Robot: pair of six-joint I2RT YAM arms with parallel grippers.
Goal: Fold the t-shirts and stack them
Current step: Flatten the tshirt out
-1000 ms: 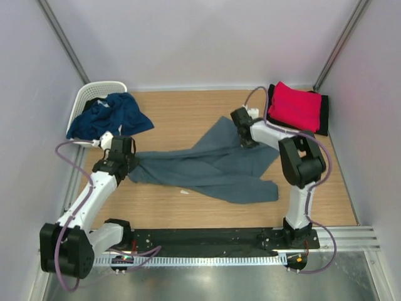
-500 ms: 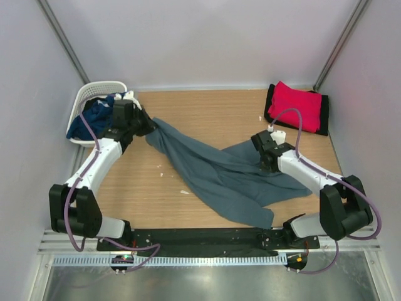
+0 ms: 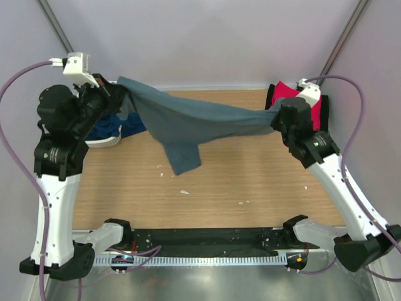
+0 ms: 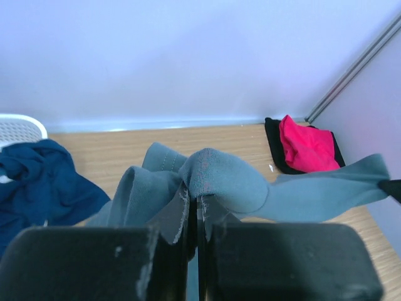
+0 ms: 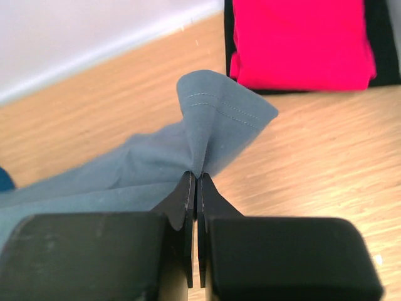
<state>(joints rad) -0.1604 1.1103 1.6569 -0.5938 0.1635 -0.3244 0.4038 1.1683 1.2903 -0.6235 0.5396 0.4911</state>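
Observation:
A slate grey-blue t-shirt hangs stretched in the air across the back of the table, one end drooping toward the wood. My left gripper is shut on its left end, raised at the back left. In the left wrist view the cloth bunches over the shut left gripper. My right gripper is shut on the right end; the right wrist view shows a hemmed corner pinched in the right gripper. A folded red t-shirt lies on a black one at the back right. A navy t-shirt lies in the basket, spilling over its rim.
The white lattice basket sits at the back left, mostly hidden behind my left arm. Small white scraps dot the wooden table. Walls close in on both sides and at the back.
Both arms have risen and spread apart, lifting the grey-blue shirt off the table and pulling it taut between them. The left gripper moved up to the back left, the right toward the red stack.

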